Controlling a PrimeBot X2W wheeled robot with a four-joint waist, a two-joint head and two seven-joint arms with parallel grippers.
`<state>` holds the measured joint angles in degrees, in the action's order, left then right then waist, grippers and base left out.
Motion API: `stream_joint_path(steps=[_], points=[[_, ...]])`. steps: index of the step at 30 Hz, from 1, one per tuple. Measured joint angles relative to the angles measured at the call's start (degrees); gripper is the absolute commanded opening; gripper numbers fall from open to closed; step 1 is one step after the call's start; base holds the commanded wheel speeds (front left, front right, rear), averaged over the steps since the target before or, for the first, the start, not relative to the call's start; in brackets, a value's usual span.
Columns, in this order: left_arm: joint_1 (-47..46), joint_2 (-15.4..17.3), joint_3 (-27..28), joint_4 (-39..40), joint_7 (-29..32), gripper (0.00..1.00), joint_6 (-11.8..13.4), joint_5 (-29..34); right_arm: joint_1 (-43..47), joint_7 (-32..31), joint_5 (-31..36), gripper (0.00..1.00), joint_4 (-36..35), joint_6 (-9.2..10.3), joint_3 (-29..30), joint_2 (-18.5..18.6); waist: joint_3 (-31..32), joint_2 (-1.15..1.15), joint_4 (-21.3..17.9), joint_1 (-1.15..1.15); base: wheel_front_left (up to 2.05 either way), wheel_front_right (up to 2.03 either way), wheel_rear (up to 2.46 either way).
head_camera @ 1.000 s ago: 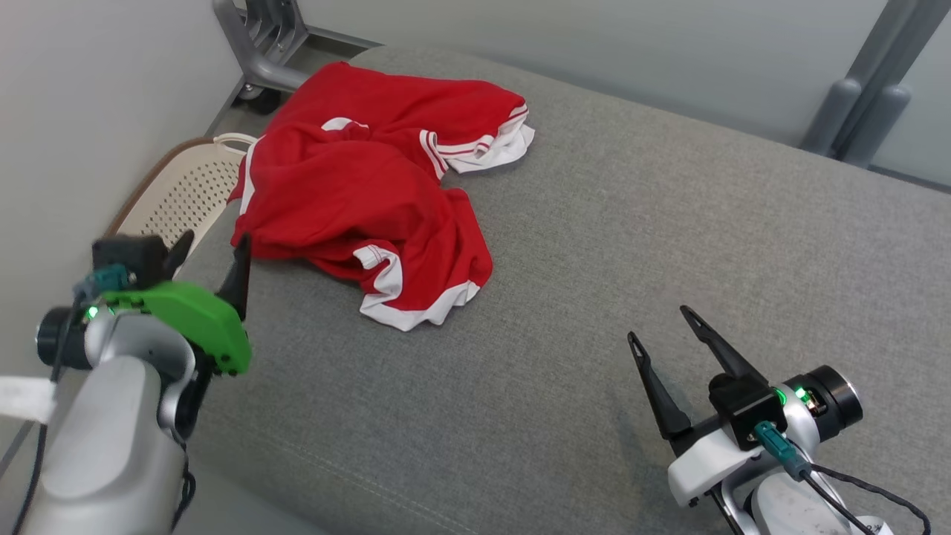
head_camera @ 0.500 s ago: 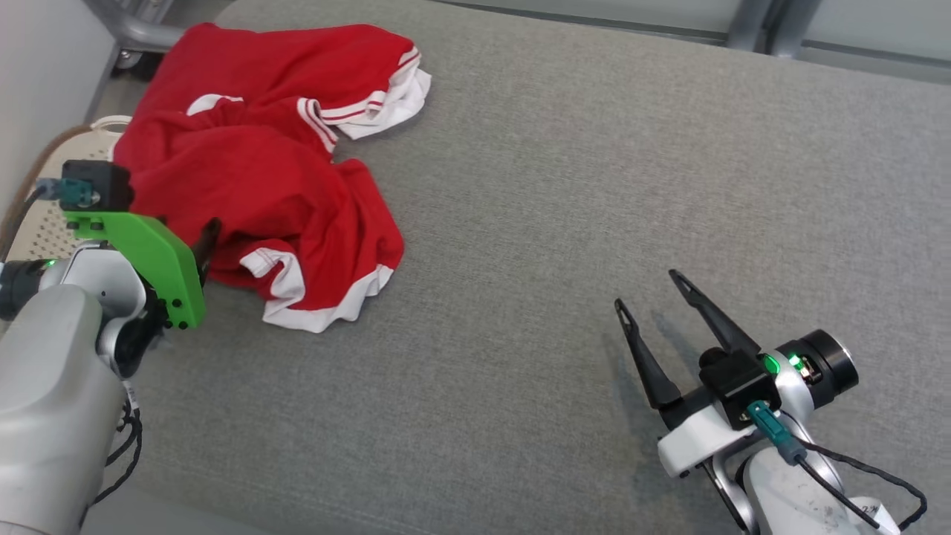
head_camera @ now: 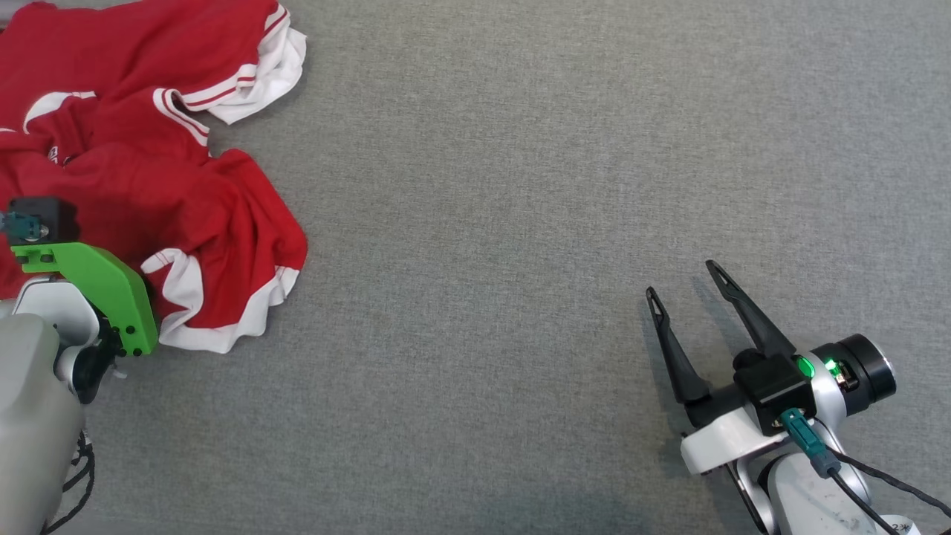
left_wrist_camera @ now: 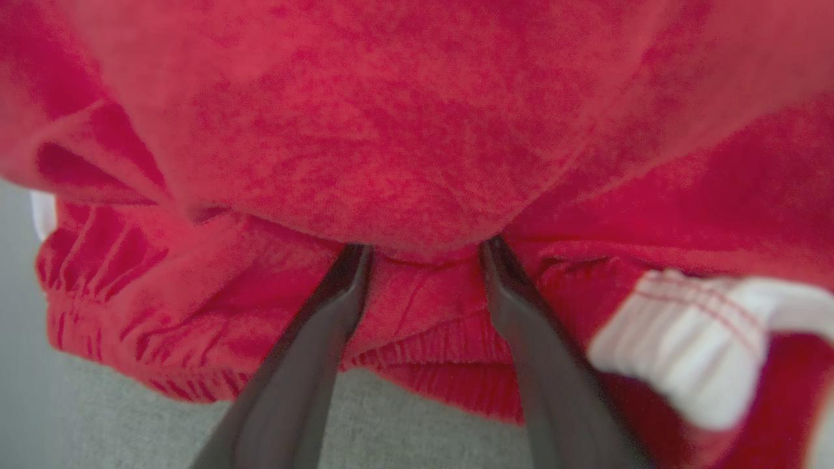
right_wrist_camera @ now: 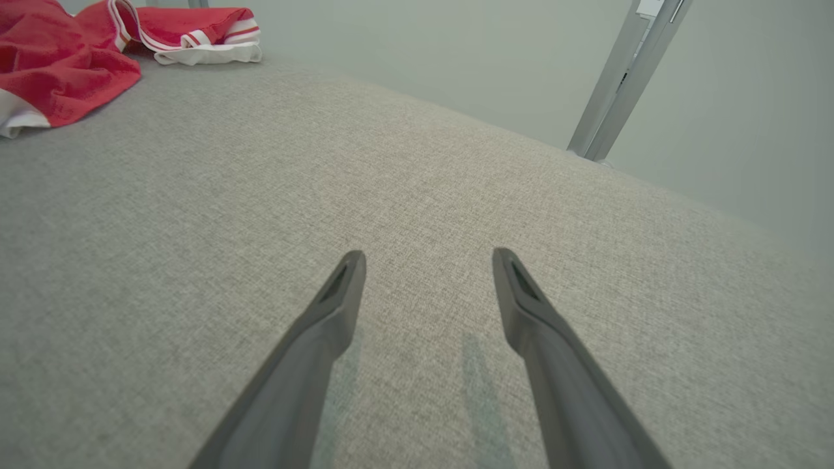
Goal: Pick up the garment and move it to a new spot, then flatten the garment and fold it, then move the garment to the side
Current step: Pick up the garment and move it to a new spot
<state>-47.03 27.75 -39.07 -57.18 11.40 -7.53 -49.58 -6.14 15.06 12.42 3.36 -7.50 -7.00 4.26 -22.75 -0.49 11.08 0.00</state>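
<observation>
The garment is red with white trim and lies crumpled at the left of the grey cushion. My left arm's green bracket sits at the garment's near left edge. In the left wrist view my left gripper is pushed into the garment, jaws apart, tips buried under a red fold with fabric between them. A white cuff lies just right of the fingers. My right gripper rests open and empty at the lower right, far from the cloth. The right wrist view shows the gripper above bare cushion, the garment at far left.
The cushion stretches wide and bare between the garment and my right gripper. Past the cushion's far edge, the right wrist view shows a grey metal post against a pale wall.
The head camera has tilted down and swung, shifting the whole picture. My left gripper has advanced from beside the cushion's edge into the garment's near edge. The right gripper has shifted and lowered, still open.
</observation>
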Motion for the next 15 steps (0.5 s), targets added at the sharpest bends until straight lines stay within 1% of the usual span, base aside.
stream_joint_path(steps=[1, 3, 7, 9, 13, 15], points=[[0.0, 0.2, -0.9, -0.1, -0.3, 0.0, 0.1, -0.2, 0.0, 0.0, 0.0, 1.0, -0.1, 0.0, 0.2, 0.0, -0.2, 0.0, -0.4, 0.0, 0.0, 0.0, 0.0], [-0.3, 0.7, -3.6, 0.0, -0.3, 0.0, 0.0, 0.5, 0.0, 0.0, 0.0, 1.0, -0.1, 0.0, 0.5, 0.0, -0.4, 0.0, -0.9, 0.0, 0.0, 0.0, 0.0], [-0.7, 1.0, -6.5, 1.2, -0.1, 0.0, 0.2, -0.7, -0.3, 0.0, -0.2, 1.0, 0.2, 0.0, 1.0, 0.0, 0.0, 0.0, -0.6, 0.0, 0.0, 0.0, 0.0], [-0.9, 1.2, -7.0, 1.7, -0.2, 0.0, 0.3, -1.4, -0.3, 0.0, -0.3, 1.0, 0.3, 0.0, 1.2, 0.0, 0.2, 0.0, -0.4, 0.0, 0.0, 0.0, 0.0], [-1.7, 2.3, -10.2, 4.9, -0.7, 0.0, 0.2, -1.7, -0.4, 0.0, -0.8, 1.0, 0.5, 0.0, 2.4, -0.3, 1.3, 0.0, 1.0, 0.0, 0.0, 0.0, 0.0], [-2.5, 3.4, -11.4, 7.0, -1.5, 0.0, 0.1, -1.7, -0.4, 0.0, -1.2, 1.0, 1.0, 0.0, 2.7, -0.5, 1.9, 0.0, 1.8, 0.0, 0.0, 0.0, 0.0]])
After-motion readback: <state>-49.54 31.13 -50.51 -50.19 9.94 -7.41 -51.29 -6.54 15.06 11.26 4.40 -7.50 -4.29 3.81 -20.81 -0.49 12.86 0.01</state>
